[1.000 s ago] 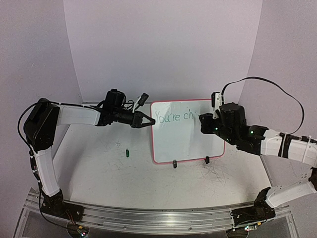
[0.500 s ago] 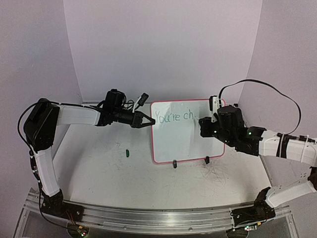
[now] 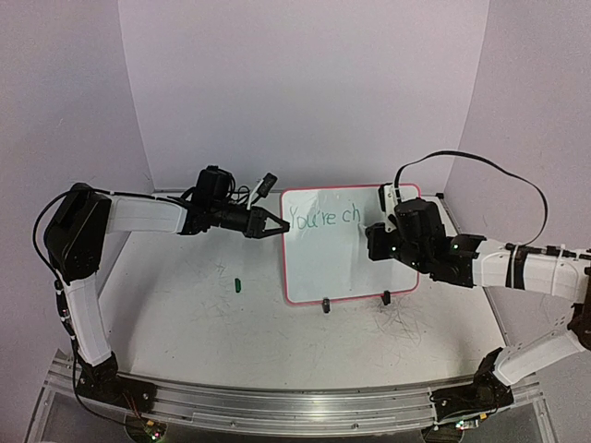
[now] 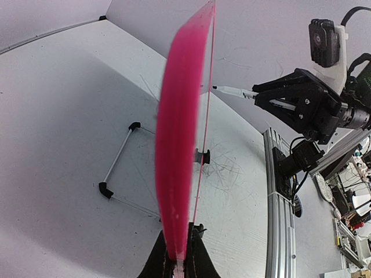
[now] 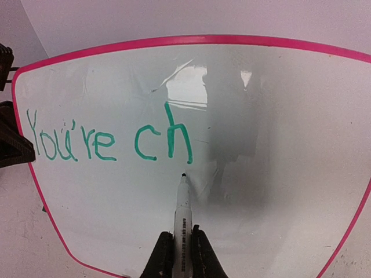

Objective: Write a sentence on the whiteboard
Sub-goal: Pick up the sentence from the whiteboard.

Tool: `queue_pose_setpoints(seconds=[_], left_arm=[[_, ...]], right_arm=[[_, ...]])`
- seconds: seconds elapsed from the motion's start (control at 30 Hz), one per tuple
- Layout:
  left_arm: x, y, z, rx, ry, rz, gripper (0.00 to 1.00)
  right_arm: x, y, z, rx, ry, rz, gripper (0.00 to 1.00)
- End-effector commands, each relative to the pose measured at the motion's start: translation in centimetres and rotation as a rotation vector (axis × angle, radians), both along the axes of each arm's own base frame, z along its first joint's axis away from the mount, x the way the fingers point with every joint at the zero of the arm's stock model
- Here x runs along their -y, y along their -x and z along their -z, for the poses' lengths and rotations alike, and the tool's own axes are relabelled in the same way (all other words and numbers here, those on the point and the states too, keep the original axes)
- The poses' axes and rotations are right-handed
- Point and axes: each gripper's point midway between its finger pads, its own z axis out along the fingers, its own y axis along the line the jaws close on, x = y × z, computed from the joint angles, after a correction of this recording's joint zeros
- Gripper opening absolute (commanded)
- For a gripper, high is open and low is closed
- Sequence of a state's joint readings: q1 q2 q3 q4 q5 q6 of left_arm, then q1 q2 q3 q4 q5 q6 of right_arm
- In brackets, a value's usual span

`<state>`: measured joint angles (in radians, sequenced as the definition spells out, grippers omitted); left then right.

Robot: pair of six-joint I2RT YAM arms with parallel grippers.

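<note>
Top: upright on table [image 3: 185, 314], whiteboard [image 3: 346, 268] pinched at its left edge by left tool [image 3: 275, 226]. Right tool [image 3: 371, 242] shifted left and lower than a second ago.
Left wrist: clenched on whiteboard edge.
Right wrist: grasping marker [image 5: 182, 214], tip just under "h". Sentence [image 5: 110, 139] at "You're ch", probably "e" next, well short of done.

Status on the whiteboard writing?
Left claw shut on whiteboard edge. Right claw shut on marker, tip below the h. Sentence reads "You're ch". Nothing blocking.
</note>
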<state>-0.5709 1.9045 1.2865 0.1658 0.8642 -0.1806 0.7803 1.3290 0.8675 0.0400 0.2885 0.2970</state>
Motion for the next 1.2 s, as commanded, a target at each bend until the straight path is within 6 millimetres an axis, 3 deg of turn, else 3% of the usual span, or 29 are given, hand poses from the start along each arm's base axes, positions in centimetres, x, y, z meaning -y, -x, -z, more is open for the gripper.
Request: queue_pose_setpoints(seconds=[0.0,0.27,0.57,1.17], left_arm=[[-0.5,-0.7,-0.2,0.049,-0.024,-0.041,0.0],[-0.5,-0.7,-0.1,0.047,-0.026,-0.042,0.0],[-0.5,-0.8,0.0,0.047,-0.027,-0.041,0.0],[-0.5,-0.7,-0.2,0.048,-0.024,-0.04,0.0]], right_arm=[[-0.1,-0.9,-1.9,0.043,-0.031,0.021,0.0],[0.2,-1.1,-1.8,0.044,-0.043,0.03,0.0],[0.0,-1.5,-3.6,0.088,-0.073,0.033,0.0],[0.4,-2.2,-3.3,0.088,-0.068,0.072,0.0]])
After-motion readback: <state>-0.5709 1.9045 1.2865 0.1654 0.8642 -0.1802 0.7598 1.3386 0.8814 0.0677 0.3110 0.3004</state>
